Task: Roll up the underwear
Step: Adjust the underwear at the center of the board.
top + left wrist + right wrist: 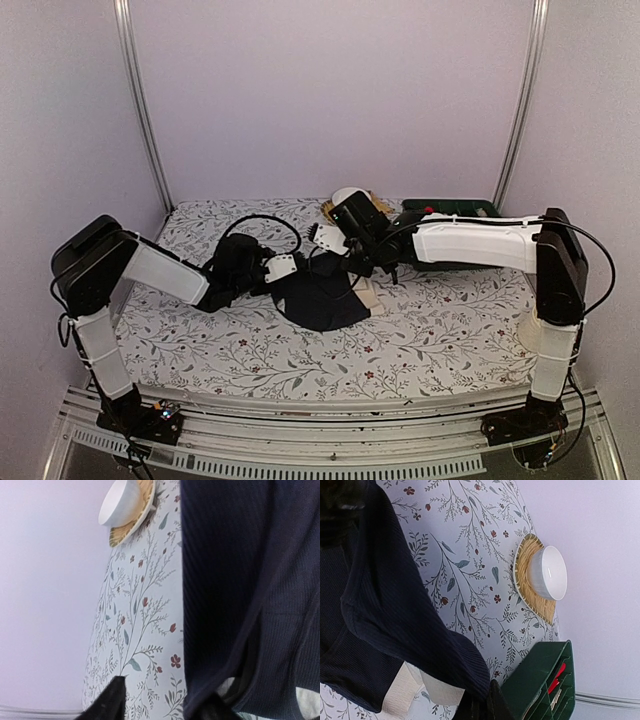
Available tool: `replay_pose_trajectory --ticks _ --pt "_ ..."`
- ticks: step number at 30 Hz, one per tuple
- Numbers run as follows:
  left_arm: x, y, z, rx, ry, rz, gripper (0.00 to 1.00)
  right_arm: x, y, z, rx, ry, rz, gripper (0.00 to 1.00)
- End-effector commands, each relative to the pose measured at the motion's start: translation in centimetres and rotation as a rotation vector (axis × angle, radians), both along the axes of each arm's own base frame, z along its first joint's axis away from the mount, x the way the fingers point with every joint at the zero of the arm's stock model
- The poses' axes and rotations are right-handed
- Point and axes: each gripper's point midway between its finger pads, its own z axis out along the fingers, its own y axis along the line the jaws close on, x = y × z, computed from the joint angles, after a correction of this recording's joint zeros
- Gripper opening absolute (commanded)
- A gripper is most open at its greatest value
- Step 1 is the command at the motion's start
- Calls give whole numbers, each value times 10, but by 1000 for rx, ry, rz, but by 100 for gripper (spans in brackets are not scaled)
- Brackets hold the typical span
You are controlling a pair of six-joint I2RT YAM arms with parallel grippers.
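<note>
The underwear, a dark ribbed garment, lies in the middle of the worktop, which is covered in a pale cloth printed with leafy sprigs and small red flowers. Both arms reach in from the sides and meet over it.

The right gripper is pressed together on an edge of the underwear. From its wrist camera the fabric runs up and away from the fingertips in a thick fold, lifted off the surface on that side. Under the lifted part shows a cream cloth, lying flat on the worktop.

The left gripper has its fingers spread. One black fingertip stands over the bare print, and the other sits at the edge of the dark fabric. The flowered cloth shows between them, and nothing is pinched there. From this side the underwear fills the right half of the view, with one panel overlapping another along a slanting hem.

At the far edge of the worktop, a white bowl sits on a round woven mat the colour of straw. Just beside it, toward the right arm, stands a green organizer with upright dividers and something red tucked into one slot.
</note>
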Motion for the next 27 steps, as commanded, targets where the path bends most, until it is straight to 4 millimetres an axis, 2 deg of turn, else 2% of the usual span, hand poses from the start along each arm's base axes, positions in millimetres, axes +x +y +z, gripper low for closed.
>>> replay_pose_trajectory --ticks 1,4,6,11,16,18,20,21,24,27 --pt "-1 0 14 -56 30 -33 57 10 6 3 -5 -11 17 3" --pt "-14 -4 22 -107 65 -91 77 9 12 3 -4 5 49 3" --pt "-29 -10 32 -149 67 -164 83 5 19 6 26 41 74 3" --pt "-66 -26 53 -249 53 -334 85 -2 29 9 84 104 100 3" --pt "-66 -41 48 -188 -16 -338 83 1 27 4 101 144 84 3" --pt "-57 -39 43 -170 -29 -286 77 3 24 1 96 149 70 3" --pt "-48 -30 33 -140 -31 -223 50 5 19 -4 85 151 49 3" --pt "-44 -24 29 -129 -37 -198 42 7 17 -4 82 150 38 3" --pt "-37 -6 22 -111 -43 -146 33 10 12 -4 85 151 27 3" --pt "-31 8 19 -111 -44 -106 15 12 12 -1 88 132 33 3"
